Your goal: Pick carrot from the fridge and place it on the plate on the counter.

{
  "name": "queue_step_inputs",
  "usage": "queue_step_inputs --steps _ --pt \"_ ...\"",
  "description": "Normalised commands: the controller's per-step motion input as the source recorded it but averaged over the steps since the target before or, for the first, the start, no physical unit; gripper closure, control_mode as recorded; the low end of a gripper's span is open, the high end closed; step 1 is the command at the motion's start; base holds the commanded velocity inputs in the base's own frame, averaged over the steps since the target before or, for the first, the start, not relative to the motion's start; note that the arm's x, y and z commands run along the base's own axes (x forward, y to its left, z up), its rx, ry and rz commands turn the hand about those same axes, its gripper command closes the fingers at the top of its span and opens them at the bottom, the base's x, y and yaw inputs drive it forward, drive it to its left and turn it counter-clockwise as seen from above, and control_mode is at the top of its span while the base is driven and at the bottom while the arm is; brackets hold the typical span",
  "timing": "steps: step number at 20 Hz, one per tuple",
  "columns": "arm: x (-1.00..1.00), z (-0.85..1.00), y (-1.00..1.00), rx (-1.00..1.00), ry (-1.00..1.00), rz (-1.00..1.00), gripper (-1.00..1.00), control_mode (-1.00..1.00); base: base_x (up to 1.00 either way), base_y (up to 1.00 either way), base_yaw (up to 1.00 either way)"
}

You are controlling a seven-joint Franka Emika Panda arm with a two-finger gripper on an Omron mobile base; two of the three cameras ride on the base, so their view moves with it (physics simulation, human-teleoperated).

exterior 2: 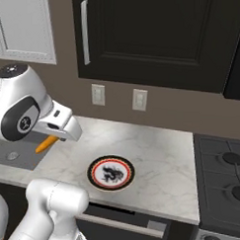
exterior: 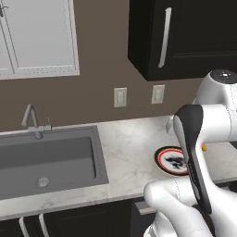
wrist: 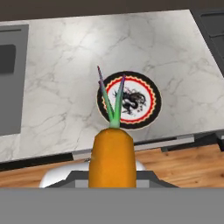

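Observation:
My gripper (exterior 2: 54, 134) is shut on the carrot (exterior 2: 45, 145), a slim orange stick that pokes down and left out of the hand. In the hand view the carrot (wrist: 111, 158) fills the bottom centre and sits between the fingertips, and its green leaves point toward the plate (wrist: 129, 100). The plate (exterior 2: 111, 173), with red-orange rim, black ring and patterned white centre, lies on the white marble counter (exterior 2: 155, 158) near its front edge. The carrot hangs in the air, left of the plate and above the counter. A speck of the carrot (exterior: 203, 147) peeks past the arm. The fridge is out of view.
A grey sink (exterior: 46, 159) with a faucet (exterior: 31, 121) sits left of the plate. A grey stovetop (exterior 2: 223, 181) borders the counter on the right. Black wall cabinets (exterior 2: 155, 39) hang above. My own forearm covers part of the plate (exterior: 167, 159) in the left base view.

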Motion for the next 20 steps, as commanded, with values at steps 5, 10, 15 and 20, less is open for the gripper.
queue_step_inputs --steps 5,10,15,20 --pt "0.00 0.00 0.00 0.00 0.00 0.00 1.00 1.00 0.06 -0.47 0.00" --pt "0.00 0.00 0.00 0.00 0.00 0.00 1.00 1.00 0.17 -0.46 0.00" --pt "0.35 -0.40 -0.49 0.09 0.00 -0.01 1.00 -1.00 0.00 0.00 0.00" --pt "0.34 -0.73 -0.37 0.05 0.00 0.00 1.00 -1.00 0.00 0.00 0.00"
